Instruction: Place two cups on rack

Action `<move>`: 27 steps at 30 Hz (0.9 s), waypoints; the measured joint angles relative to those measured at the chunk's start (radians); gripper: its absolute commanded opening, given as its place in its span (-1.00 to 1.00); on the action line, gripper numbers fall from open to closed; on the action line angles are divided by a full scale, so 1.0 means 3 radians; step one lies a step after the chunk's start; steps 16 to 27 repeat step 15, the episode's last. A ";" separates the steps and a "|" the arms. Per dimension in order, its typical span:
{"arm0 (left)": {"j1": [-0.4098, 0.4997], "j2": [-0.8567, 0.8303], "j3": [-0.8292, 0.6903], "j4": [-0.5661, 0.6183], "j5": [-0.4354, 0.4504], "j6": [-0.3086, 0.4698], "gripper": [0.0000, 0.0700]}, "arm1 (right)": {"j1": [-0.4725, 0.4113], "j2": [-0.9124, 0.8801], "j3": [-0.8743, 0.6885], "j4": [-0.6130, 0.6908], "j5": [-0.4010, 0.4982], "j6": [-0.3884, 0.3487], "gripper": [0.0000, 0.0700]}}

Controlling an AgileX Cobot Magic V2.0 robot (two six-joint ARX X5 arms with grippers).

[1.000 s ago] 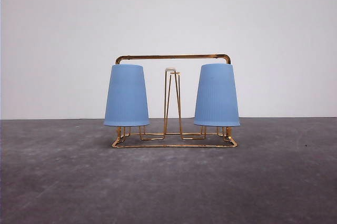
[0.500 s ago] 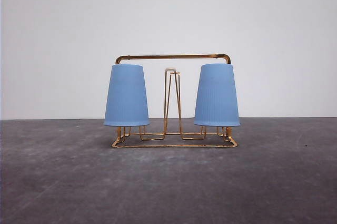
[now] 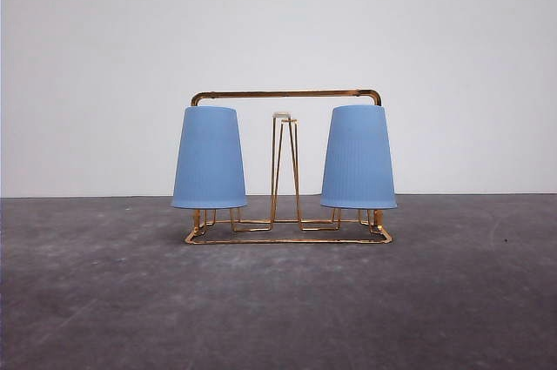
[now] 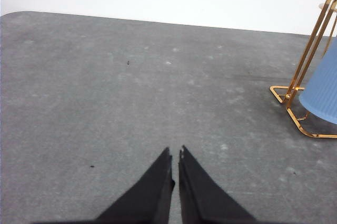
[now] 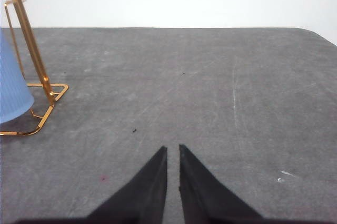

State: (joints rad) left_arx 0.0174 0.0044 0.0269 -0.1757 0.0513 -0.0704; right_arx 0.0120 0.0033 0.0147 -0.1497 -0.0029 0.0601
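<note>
Evidently, progress: both cups sat upside down on the rack (image 3: pixel 285 93), so the placing looked done.
Left cup (image 3: pixel 209 158): it was inverted over the rack's left end prongs, upright and not tilted.
Right cup (image 3: pixel 359 157): it sat the same way on the right end.
Middle prongs (image 3: pixel 285 170): these stood bare between the cups.
Left gripper (image 4: pixel 175 154): its fingers were nearly together, held nothing, and were above the table (image 4: pixel 105 92), well apart from the rack.
Right gripper (image 5: pixel 173 152): likewise nearly closed and empty, away from the rack.
Left to do: nothing, judging by the cups.
</note>
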 measured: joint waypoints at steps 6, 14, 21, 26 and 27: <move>0.0000 0.0000 0.0000 0.0000 0.0000 0.0000 -1.00 | 0.0000 0.0001 0.0000 0.0000 0.0000 0.0000 -0.89; 0.0000 0.0000 0.0000 0.0000 0.0000 0.0000 -1.00 | 0.0000 0.0001 0.0000 0.0000 0.0000 0.0000 -0.89; 0.0000 0.0000 0.0000 0.0000 0.0000 0.0000 -1.00 | 0.0000 0.0001 0.0000 0.0000 0.0000 0.0000 -0.89; 0.0000 0.0000 0.0000 0.0000 0.0000 0.0000 -1.00 | 0.0000 0.0001 0.0000 0.0000 0.0000 0.0000 -0.89; 0.0000 0.0000 0.0000 0.0000 0.0000 0.0000 -1.00 | 0.0000 0.0001 0.0000 0.0000 0.0000 0.0000 -0.89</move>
